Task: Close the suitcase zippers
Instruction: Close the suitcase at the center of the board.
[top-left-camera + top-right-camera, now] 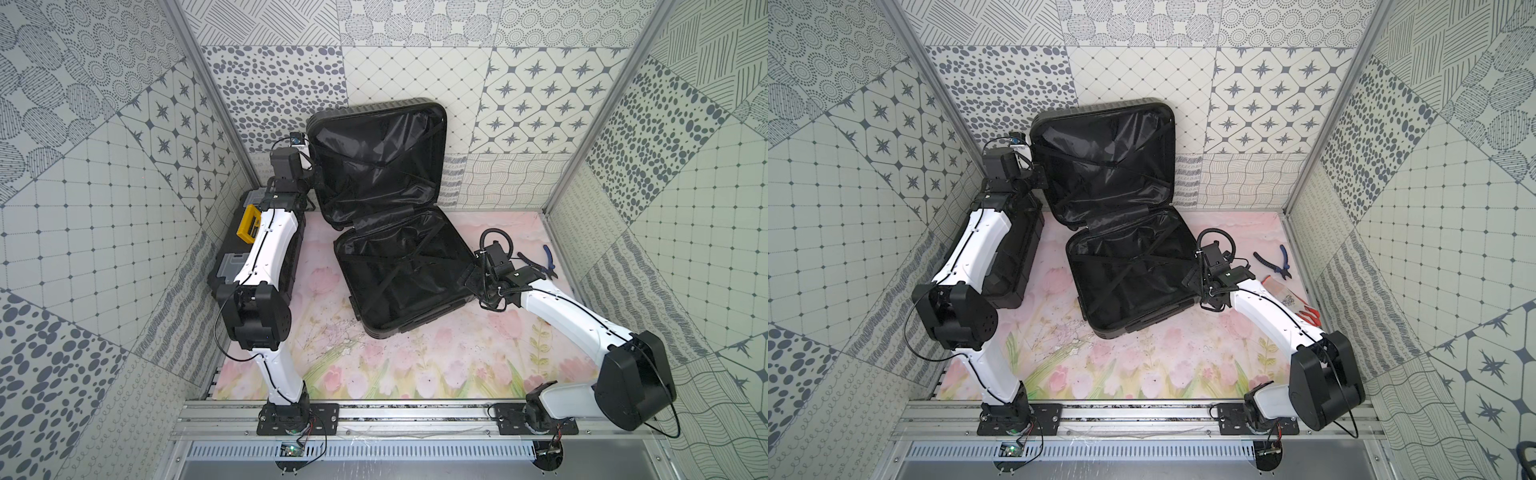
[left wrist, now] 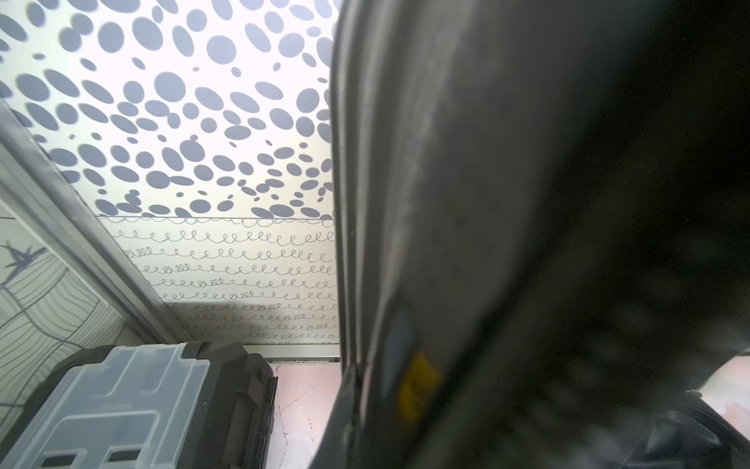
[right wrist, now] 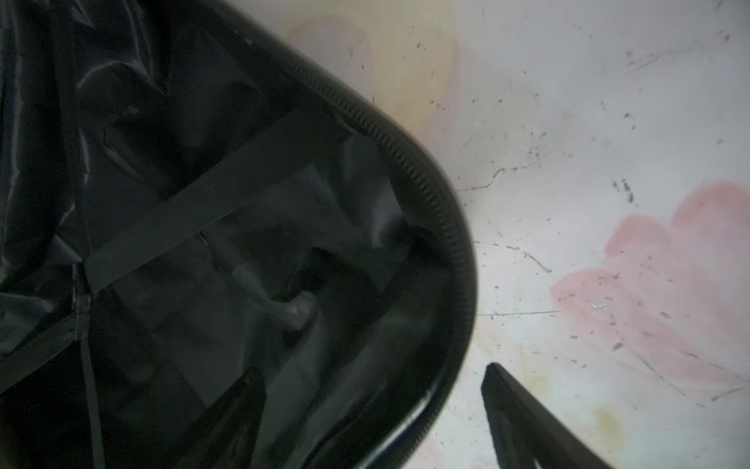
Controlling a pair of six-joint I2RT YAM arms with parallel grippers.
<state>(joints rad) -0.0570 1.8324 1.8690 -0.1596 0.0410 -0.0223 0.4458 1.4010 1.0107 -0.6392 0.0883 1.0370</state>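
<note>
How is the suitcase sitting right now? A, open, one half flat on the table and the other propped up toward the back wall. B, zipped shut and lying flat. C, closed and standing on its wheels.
A: the suitcase shows black lining in both halves, one flat, one leaning up by the back wall.

- I see the suitcase open: black lower half flat on the table, lid upright near the back wall.
- Its zippers: black toothed track, undone.

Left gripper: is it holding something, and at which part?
The left gripper appears shut on the suitcase, at the side rim of its upright half; the exact contact is hidden.
</note>
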